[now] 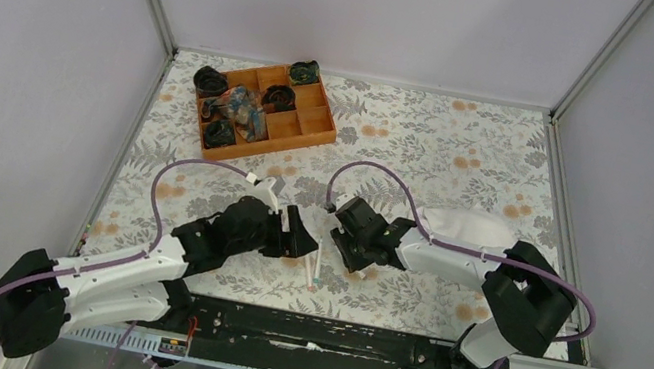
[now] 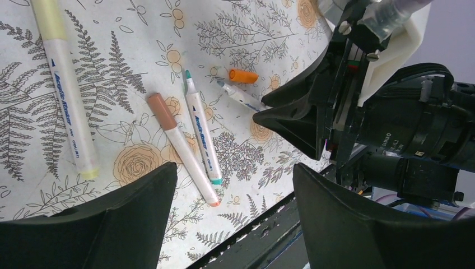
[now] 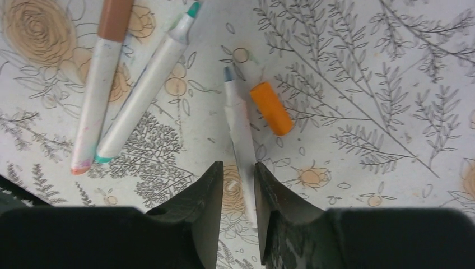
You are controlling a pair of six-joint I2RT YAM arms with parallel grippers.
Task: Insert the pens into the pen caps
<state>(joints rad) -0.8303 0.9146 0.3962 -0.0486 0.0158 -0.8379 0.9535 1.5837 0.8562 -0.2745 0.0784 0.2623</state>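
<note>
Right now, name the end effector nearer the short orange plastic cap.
Right: right end effector straddles the white pen beside the orange cap; left end effector hangs farther back.

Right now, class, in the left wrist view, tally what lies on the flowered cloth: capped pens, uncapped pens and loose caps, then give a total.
Capped pens: 2 (yellow-capped pen, brown-capped pen)
Uncapped pens: 2 (green-tipped pen, blue-tipped pen)
Loose caps: 1 (orange cap)
Total: 5
</note>
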